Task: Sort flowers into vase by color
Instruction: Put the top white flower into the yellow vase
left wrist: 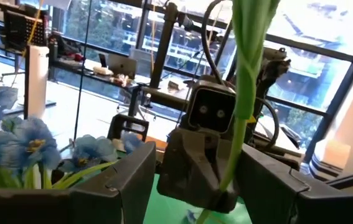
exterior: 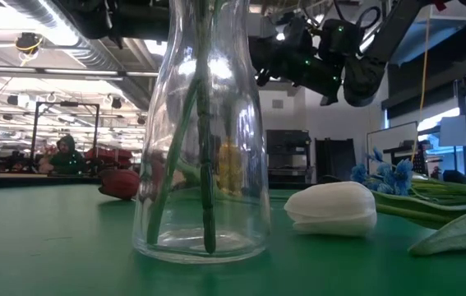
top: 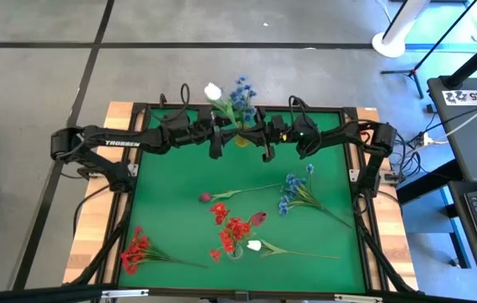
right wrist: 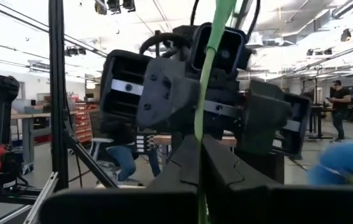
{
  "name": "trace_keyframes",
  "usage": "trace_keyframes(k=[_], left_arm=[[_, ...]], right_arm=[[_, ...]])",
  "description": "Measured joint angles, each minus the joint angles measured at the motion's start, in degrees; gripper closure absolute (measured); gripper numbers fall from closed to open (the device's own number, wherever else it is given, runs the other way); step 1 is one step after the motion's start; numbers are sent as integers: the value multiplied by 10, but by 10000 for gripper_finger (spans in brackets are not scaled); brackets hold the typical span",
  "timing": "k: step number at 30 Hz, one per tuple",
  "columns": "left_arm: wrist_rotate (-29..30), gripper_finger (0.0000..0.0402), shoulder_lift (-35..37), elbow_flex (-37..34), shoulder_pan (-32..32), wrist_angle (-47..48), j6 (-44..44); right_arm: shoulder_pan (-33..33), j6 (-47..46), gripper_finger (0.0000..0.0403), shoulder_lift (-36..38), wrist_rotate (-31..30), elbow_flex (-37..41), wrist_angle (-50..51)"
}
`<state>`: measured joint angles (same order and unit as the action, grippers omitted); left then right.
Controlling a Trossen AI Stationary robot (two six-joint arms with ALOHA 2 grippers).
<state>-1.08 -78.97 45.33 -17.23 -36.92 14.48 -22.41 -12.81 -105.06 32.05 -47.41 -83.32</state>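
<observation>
Your two arms meet at the 12 o'clock edge of the green table [top: 179,181], over a vase [top: 242,139] that already carries blue flowers [top: 241,94]. Your left gripper [left wrist: 192,186] stands with its fingers spread apart, a green stem [left wrist: 248,74] passing between them with a gap on either side. Your right gripper [right wrist: 200,186] has its fingers pressed together on that same stem. Nearer the centre, toward 6 o'clock, a glass vase [exterior: 204,140] stands among red clusters [top: 234,229], with a white tulip bud [top: 255,246] lying just beside it. A blue spray [top: 293,192] lies at about 4 o'clock, a dark red bud [top: 205,198] near the centre, and another red bunch [top: 135,251] at 8 o'clock.
</observation>
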Motion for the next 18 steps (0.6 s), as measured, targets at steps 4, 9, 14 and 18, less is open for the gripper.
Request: trace_keyframes(k=[4,9,14,18], left_arm=[[1,196,-1,1,0,5,0],[8,227,-1,1,0,16,-10],[15,281,-1,1,0,20,-11],[15,347,-1,1,5,19,-11]], right_arm=[[-1,2,403,0,0,0,10],[-1,2,403,0,0,0,18],[-1,2,403,0,-1,0,26],[-1,-3,402,0,-3,0,27]])
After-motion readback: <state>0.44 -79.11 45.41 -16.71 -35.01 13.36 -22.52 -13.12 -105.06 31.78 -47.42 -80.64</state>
